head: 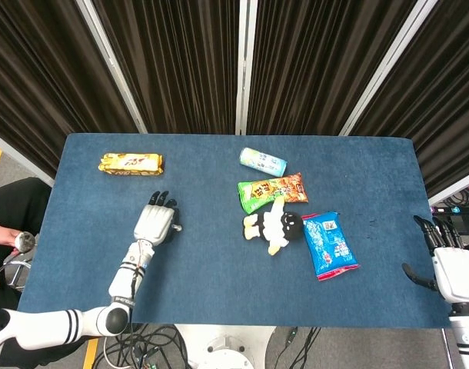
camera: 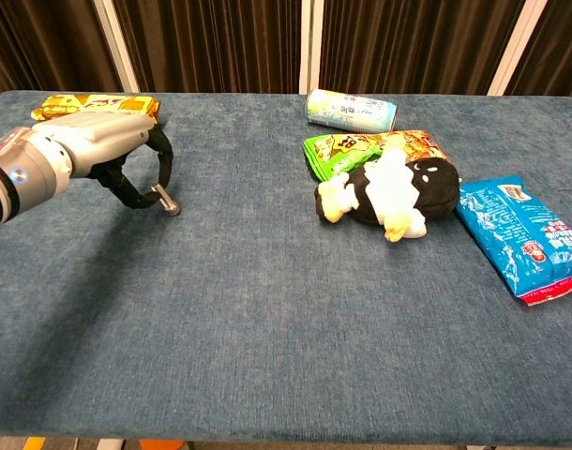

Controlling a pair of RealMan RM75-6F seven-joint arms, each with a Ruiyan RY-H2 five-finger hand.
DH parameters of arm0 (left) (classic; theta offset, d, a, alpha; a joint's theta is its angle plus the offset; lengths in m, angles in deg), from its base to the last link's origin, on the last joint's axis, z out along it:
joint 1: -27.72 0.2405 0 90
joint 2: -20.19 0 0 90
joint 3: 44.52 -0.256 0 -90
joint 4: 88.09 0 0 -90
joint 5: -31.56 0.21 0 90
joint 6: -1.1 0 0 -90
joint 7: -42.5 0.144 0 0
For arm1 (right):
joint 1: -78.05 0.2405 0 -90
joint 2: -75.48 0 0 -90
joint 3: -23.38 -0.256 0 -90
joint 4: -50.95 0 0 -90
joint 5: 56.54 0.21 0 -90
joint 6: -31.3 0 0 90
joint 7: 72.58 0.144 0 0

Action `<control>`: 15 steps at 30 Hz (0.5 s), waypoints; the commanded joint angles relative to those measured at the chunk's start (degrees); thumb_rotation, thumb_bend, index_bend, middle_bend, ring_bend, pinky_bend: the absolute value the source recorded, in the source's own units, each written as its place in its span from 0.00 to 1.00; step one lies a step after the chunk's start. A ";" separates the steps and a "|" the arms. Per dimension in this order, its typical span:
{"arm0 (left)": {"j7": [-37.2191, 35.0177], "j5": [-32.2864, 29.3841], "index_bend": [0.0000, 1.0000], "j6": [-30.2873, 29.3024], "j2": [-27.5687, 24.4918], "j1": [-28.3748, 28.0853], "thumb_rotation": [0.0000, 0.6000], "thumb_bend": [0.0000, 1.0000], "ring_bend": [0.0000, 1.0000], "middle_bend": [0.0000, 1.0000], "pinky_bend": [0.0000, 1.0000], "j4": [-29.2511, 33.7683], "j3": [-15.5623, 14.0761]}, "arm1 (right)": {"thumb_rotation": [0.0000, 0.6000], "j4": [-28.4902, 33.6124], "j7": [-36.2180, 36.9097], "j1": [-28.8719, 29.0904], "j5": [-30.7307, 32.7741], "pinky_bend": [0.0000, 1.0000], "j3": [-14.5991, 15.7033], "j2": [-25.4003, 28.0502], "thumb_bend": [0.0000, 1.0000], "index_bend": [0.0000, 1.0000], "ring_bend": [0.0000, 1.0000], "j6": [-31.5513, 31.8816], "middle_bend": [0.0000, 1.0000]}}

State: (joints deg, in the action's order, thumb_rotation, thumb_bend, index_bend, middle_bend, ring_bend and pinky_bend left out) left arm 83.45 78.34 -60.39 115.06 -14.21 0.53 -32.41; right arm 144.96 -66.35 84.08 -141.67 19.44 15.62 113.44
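Dark pleated curtains are seen behind a blue felt-like counter (head: 219,261). At lower right of the head view alone, the right robot hand (head: 447,265) is shown off the counter's edge, fingers spread, empty. In the chest view's upper left, the left robot hand (camera: 112,150) is shown curled in, empty, hovering near a yellow wrapped snack bar (camera: 94,108); a small metal bolt by its fingertips is plainly seen.
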 commanded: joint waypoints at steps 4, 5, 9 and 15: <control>1.21 -1.10 0.46 -0.25 -0.20 -0.94 1.00 0.40 0.00 0.20 0.00 0.69 -0.49 | 1.00 -0.18 0.21 -0.06 0.01 0.00 0.02 -0.01 0.16 0.08 0.00 0.01 0.13; 1.39 -1.27 0.46 -0.33 -0.25 -1.06 1.00 0.40 0.00 0.20 0.00 0.79 -0.55 | 1.00 -0.19 0.25 -0.09 0.03 0.00 0.02 -0.01 0.16 0.08 0.00 0.03 0.13; 2.07 -1.77 0.44 -0.93 -0.39 -1.39 1.00 0.40 0.00 0.20 0.00 1.58 -1.10 | 1.00 -0.33 0.42 -0.19 0.06 0.00 0.04 -0.06 0.16 0.08 0.00 0.10 0.13; 2.16 -2.04 0.40 -1.74 -0.69 -1.39 1.00 0.40 0.00 0.19 0.00 2.74 -1.94 | 1.00 -0.40 0.52 -0.20 0.00 0.00 0.01 -0.04 0.16 0.08 0.00 0.13 0.13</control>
State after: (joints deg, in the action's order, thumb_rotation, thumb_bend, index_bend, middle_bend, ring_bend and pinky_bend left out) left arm 85.67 76.34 -62.04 114.54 -15.63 2.98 -34.23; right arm 144.56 -65.84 83.88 -141.66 19.45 15.59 113.57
